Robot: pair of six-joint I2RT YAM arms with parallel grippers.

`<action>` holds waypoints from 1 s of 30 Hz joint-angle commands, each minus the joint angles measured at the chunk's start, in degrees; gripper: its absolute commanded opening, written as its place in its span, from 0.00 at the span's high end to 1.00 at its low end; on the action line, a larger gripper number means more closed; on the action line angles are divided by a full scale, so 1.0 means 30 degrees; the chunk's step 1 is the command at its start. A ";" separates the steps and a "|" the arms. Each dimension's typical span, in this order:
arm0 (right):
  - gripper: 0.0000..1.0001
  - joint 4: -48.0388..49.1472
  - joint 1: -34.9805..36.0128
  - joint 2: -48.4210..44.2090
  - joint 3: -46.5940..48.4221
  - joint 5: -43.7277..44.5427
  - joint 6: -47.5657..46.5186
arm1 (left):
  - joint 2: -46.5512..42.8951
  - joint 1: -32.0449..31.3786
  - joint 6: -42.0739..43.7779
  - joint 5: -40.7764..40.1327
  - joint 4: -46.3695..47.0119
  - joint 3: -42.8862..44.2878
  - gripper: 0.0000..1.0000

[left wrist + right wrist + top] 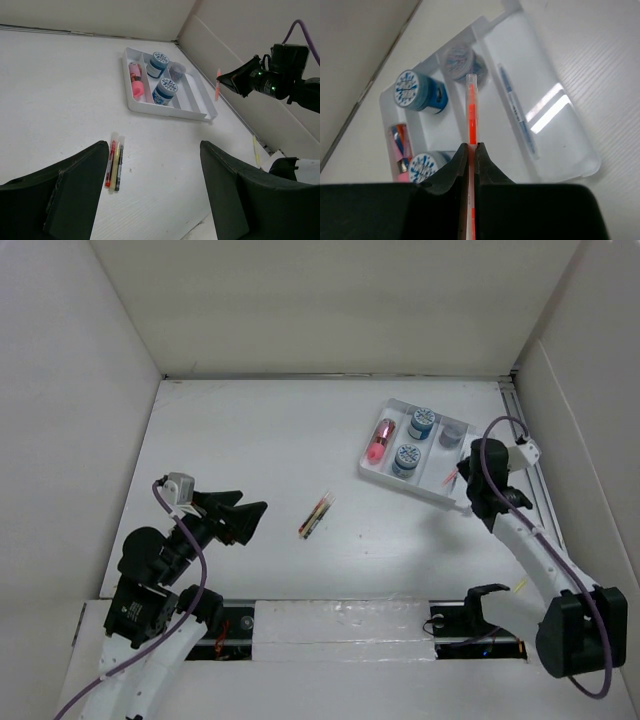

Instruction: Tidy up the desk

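Right gripper [470, 150] is pinched tight on an orange pen [471, 115]. We see the pen poke out past the two black fingers, with its clear tip in the air over a white tray [565, 165]. From the top, this gripper [462, 482] hangs at the tray's near right corner.

Our left gripper [248, 512] has its fingers apart and holds nothing. It sits high over the big white surface [250, 430] that fills the space between the walls and carries everything else. Just to its right, three pens [316, 516] lie side by side on the surface. The left wrist view shows them [115, 162] as red, yellow and black.

The tray [395, 478] rests on the far right part of the surface and is split into long slots. In it we see two round pots with blue lids [423, 421] [406, 458], a grey pot [452, 433] and a pink thing [381, 440]. A blue pen [517, 112] lies in one slot. The lids have white marks on them, but we cannot read any words there. The blue pen's print is too small to read.
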 commanded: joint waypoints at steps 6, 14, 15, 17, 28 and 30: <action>1.00 0.0287 -0.5263 0.3006 0.1450 -0.5339 -0.3468 | -0.0528 -0.0080 0.0241 0.0260 0.0804 -0.0037 0.30; 0.98 0.0084 -0.7379 0.7719 0.4084 -0.9999 -0.6808 | -0.0353 -0.0080 0.0271 0.0406 0.0775 -0.0067 0.30; 0.99 0.0141 -0.7553 0.7987 0.4204 -1.0146 -0.6897 | -0.0352 -0.0080 0.0271 0.0406 0.0745 -0.0038 0.30; 0.98 0.0548 -0.7961 0.8456 0.4293 -1.0206 -0.7044 | -0.0411 -0.0080 0.0242 0.0289 0.0891 -0.0095 0.30; 0.29 0.1107 -0.8756 0.9110 0.4413 -0.9531 -0.5699 | 0.0991 -0.0080 0.0416 0.1167 0.1096 -0.0125 0.32; 0.21 0.1693 -0.8292 0.8288 0.4089 -0.9795 -0.5521 | 0.1491 -0.0080 0.0592 0.1808 0.1300 -0.0096 0.33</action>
